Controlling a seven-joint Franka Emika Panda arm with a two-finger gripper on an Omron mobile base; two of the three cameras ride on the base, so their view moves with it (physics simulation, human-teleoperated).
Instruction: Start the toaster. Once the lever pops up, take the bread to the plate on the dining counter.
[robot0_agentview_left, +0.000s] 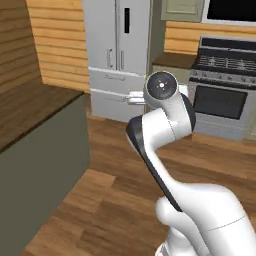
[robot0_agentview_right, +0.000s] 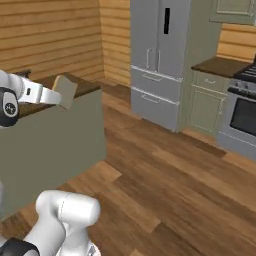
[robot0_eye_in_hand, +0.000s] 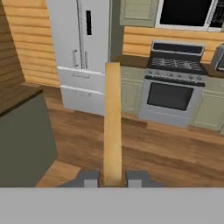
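Observation:
The bread (robot0_eye_in_hand: 112, 122) is a light-tan slice seen edge-on in the hand view, standing up between my two fingertips. My gripper (robot0_eye_in_hand: 112, 178) is shut on its lower edge. From the right base view the bread (robot0_agentview_right: 66, 90) is held in the air by my gripper (robot0_agentview_right: 56, 97), in front of the dining counter (robot0_agentview_right: 85, 86). The dining counter (robot0_agentview_left: 35, 107) is a dark-brown wood top on a grey-green base, at the left. The toaster and the plate are out of view.
A steel fridge (robot0_agentview_left: 120, 50) stands ahead, with a stove (robot0_agentview_left: 222, 85) and pale green cabinets (robot0_agentview_right: 207, 102) to its right. Open wood floor (robot0_agentview_right: 165, 175) lies between me and them. Wood-plank walls run along the left.

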